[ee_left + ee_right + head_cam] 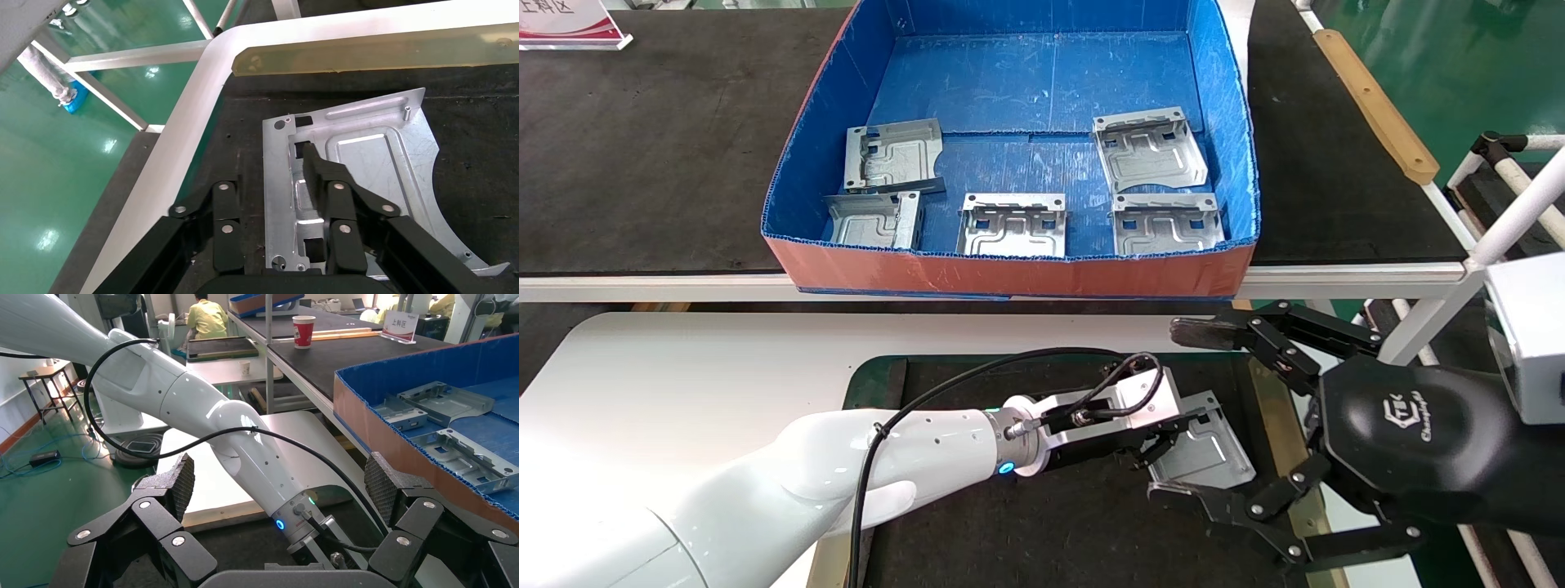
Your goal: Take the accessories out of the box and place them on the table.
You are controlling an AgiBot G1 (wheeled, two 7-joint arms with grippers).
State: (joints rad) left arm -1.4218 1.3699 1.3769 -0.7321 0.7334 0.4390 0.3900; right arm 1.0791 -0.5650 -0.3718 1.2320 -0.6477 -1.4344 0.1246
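Observation:
The box [1009, 273], blue inside and orange outside, stands on the bench and holds several silver plates, such as one at the left [891, 155] and one in the middle [1012, 224]. One more plate [1205, 457] lies on the table's dark mat [1050, 523]. My left gripper [1152, 445] is open over that plate's far edge. In the left wrist view the gripper [266, 166] has one finger over the plate [367, 165] and the other beside it on the mat. My right gripper [1187, 411] is wide open and empty, just right of the plate.
The black-topped bench [641, 122] runs behind the white table [682, 367]. A tan strip [1373, 106] edges the bench at the right. White frame pipes [1524, 204] stand at the far right. A sign [568, 24] is at the back left.

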